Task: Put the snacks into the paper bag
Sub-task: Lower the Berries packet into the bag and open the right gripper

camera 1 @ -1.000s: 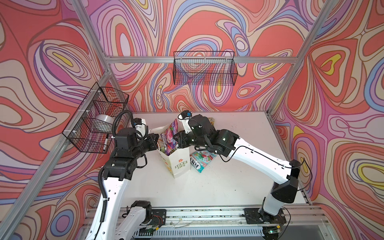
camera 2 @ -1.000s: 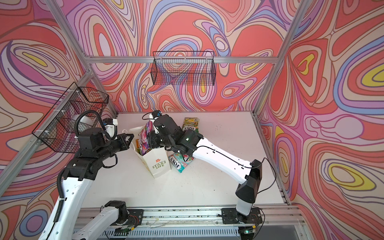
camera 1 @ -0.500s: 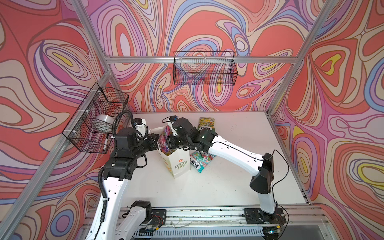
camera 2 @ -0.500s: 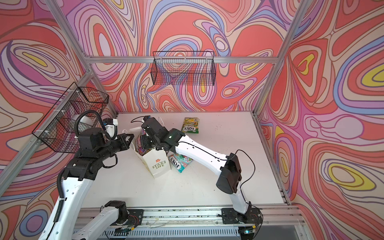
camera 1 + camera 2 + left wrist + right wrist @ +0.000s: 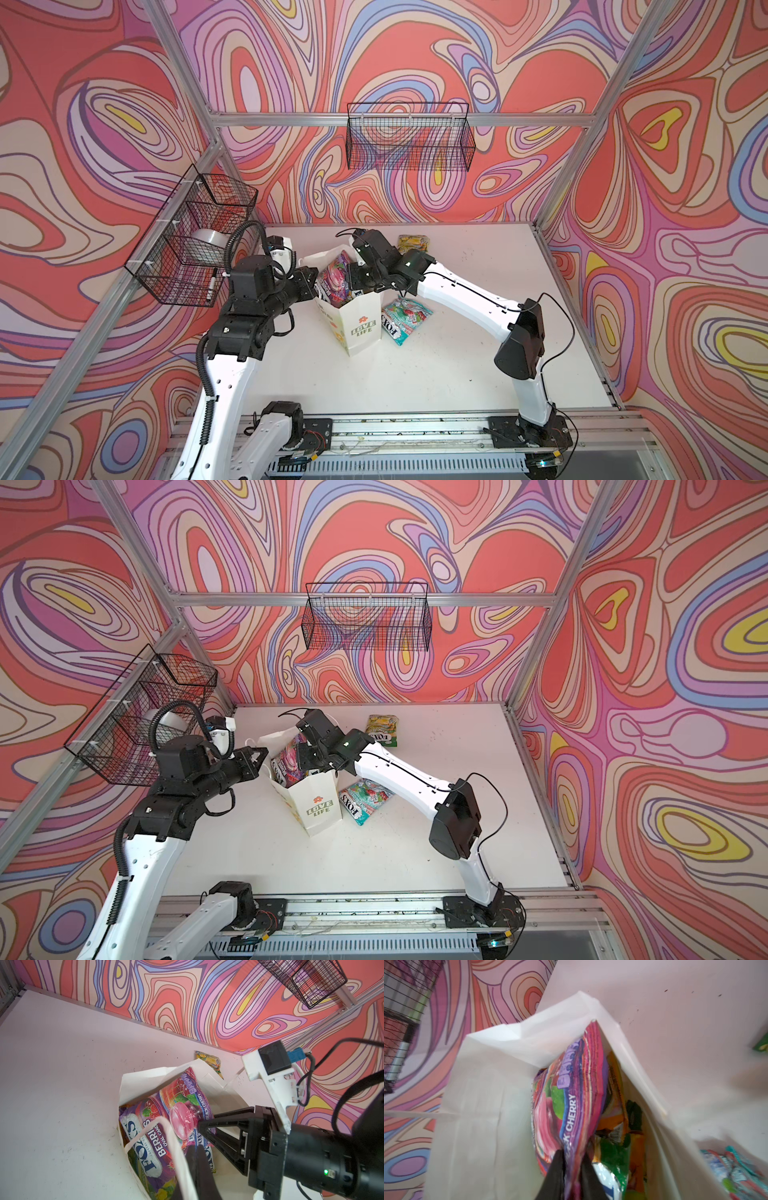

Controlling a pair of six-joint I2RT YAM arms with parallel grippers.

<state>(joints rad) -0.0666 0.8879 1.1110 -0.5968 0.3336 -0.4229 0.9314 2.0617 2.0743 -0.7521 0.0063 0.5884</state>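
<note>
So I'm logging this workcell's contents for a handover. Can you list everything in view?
paper bag: one, white, upright mid-table
black cherry packet: one, pink-purple, standing in the bag
other packets: count unclear, orange and green, deeper in the bag
teal packet: one, teal, flat on the table beside the bag
yellow-green packet: one, yellow-green, flat near the back wall
wire baskets: two, black, on back and left walls
silver roll: one, silver, in the left-wall basket
marker: one, white, same basket
table: one, white, under everything
left gripper: one, black, shut on the bag's handle
right gripper: one, black, inside the bag, straddling the black cherry packet; grip unclear
</note>
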